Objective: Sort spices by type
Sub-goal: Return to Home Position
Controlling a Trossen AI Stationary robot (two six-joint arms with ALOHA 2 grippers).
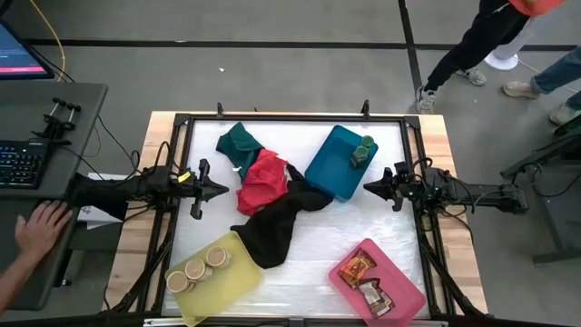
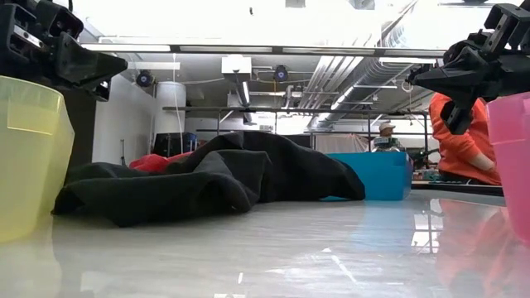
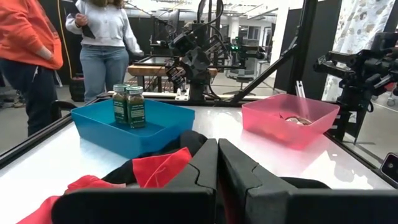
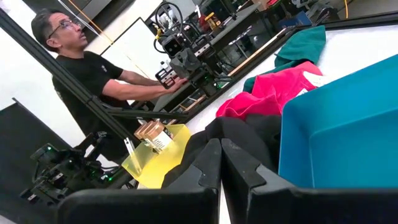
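Three tan-lidded jars [image 1: 196, 269] stand in the yellow tray [image 1: 238, 280] at the near left. Two green-lidded jars [image 1: 362, 151] stand in the blue tray [image 1: 330, 169] at the far middle; they also show in the left wrist view [image 3: 129, 106]. Two brown-and-orange packets [image 1: 363, 281] lie in the pink tray [image 1: 405, 292] at the near right. My left gripper [image 1: 225, 189] is shut and empty above the table's left side, pointing right. My right gripper [image 1: 367, 186] is shut and empty at the right, pointing left, beside the blue tray.
A green cloth [image 1: 240, 143], a red cloth [image 1: 264, 178] and a black cloth [image 1: 277, 221] lie heaped between the grippers at the table's middle. A person's hand [image 1: 38, 228] rests at a desk left of the table. People stand beyond the far right corner.
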